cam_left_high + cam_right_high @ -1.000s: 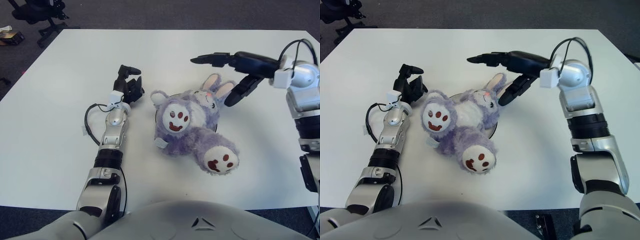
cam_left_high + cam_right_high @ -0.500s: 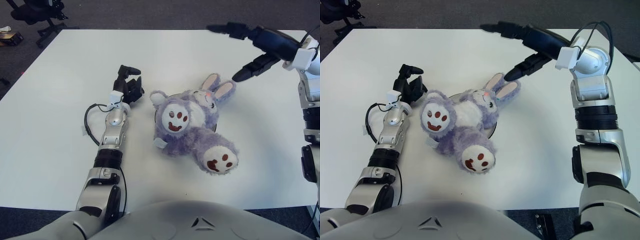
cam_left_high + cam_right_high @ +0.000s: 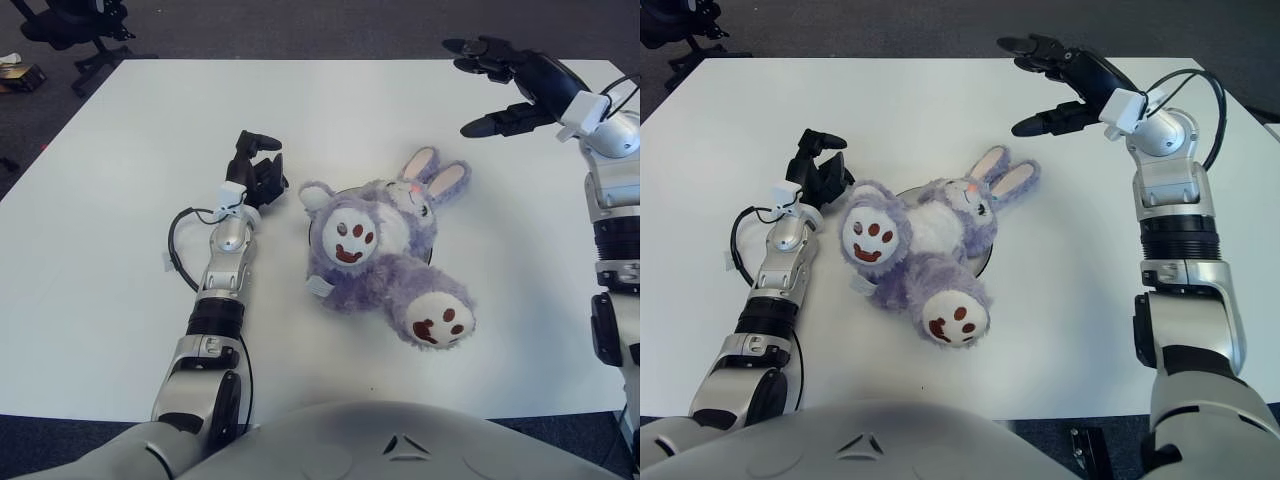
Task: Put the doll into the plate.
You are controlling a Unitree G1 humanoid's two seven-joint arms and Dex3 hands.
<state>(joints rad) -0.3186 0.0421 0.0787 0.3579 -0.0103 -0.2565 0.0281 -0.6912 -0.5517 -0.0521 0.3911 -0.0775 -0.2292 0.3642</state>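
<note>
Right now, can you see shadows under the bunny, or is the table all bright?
In the left eye view, a soft, faint shadow rims the doll on the evenly lit white table; no harsh glare. In the right eye view, the raised right hand looks sharp, not blurred, and the left hand too.

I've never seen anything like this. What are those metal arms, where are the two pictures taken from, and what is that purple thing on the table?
You are looking through a humanoid robot's two head cameras, set side by side, aimed down at a white table. The metal arms are its own. Its left hand rests on the table beside a purple plush rabbit, the doll. The doll lies on its back over a dark plate, which it mostly hides. The right hand is raised above the far side of the table, fingers spread. Neither hand holds anything.
</note>
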